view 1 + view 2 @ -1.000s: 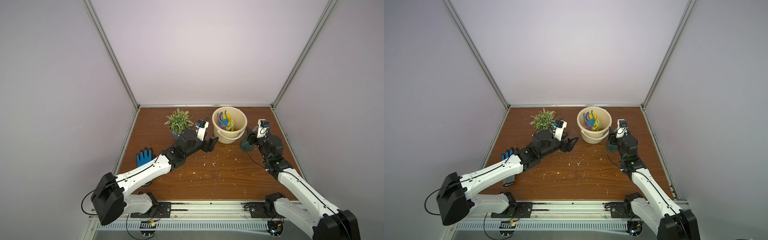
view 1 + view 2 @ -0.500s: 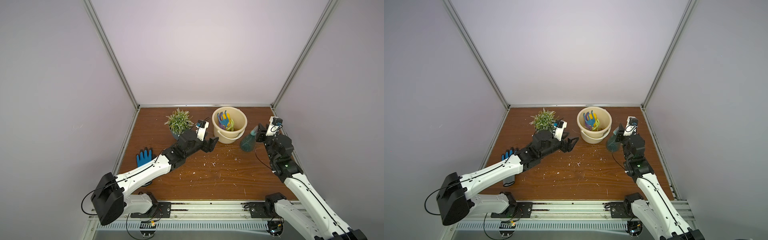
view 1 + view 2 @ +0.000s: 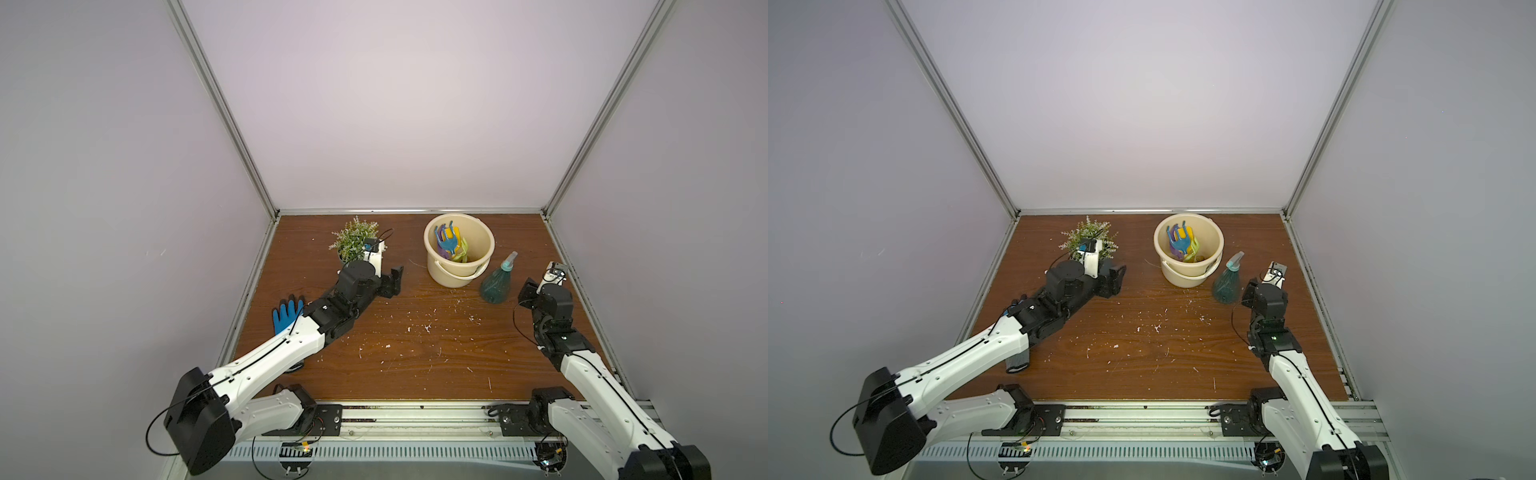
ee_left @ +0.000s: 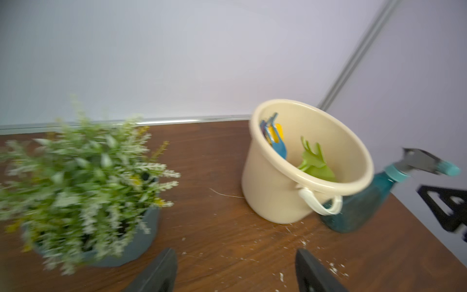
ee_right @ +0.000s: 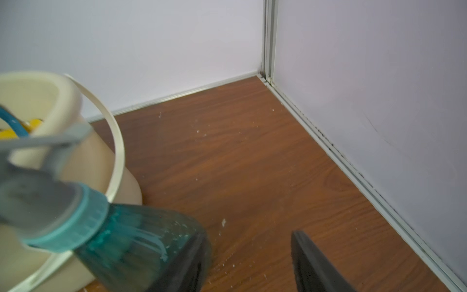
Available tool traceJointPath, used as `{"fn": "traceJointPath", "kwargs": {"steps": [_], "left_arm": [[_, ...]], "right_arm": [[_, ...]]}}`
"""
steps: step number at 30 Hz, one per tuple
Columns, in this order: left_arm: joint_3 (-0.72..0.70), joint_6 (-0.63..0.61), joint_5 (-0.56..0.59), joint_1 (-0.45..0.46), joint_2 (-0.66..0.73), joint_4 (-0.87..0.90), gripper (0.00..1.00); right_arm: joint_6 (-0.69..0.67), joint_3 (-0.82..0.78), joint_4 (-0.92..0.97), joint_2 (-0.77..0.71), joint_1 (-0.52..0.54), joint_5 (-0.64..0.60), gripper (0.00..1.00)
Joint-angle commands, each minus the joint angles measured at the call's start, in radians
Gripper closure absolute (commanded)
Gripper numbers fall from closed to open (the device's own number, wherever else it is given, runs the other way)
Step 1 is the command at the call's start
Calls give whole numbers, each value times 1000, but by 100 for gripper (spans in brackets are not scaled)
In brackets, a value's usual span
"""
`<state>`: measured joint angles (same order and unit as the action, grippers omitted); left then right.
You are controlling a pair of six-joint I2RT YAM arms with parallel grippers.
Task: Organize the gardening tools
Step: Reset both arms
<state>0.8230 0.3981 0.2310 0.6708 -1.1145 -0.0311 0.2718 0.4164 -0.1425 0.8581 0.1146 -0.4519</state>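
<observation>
Seemingly the bottle (image 3: 496,284) is the step in hand, being a tool still outside the bucket (image 3: 453,277). It stands upright on the table (image 3: 415,353), just ahead of the right gripper (image 5: 247,233) and off to the bucket side of its gap, with the bucket just beyond it. That gripper's jaws stand apart with only bare table between them, so it holds nothing. Whether it touches the bottle cannot be told.

To do the step well, it should shift sideways until the bottle sits squarely in the gap. It should then close on the narrow part below the collar and lift straight up, clear of the bucket's handle (image 5: 120,151). The left gripper (image 4: 235,252), likewise open and empty, has the plant (image 3: 355,241) ahead on one side and the bucket on the other.

The bottle is teal and see-through, a ribbed cone widening to its base, with a paler collar and a grey trigger head. The other tools (image 3: 446,245), save the glove on the table, lie in the bucket.
</observation>
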Motion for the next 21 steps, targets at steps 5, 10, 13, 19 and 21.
{"fn": "traceJointPath", "kwargs": {"steps": [5,10,13,19,21], "left_arm": [[-88,40,276,-113,169,167,21],[-133,48,392,-145,253,234,19],[-144,90,410,-204,246,306,19],[-189,125,371,-373,176,303,17],[-214,95,378,-405,151,247,17]], "right_arm": [[12,-28,-121,77,-9,-53,36],[-16,-31,-206,135,-9,-39,34],[-37,-28,-279,173,-7,-37,32],[-84,-41,-454,278,-9,-31,30],[-113,-71,-550,305,-8,-31,30]]}}
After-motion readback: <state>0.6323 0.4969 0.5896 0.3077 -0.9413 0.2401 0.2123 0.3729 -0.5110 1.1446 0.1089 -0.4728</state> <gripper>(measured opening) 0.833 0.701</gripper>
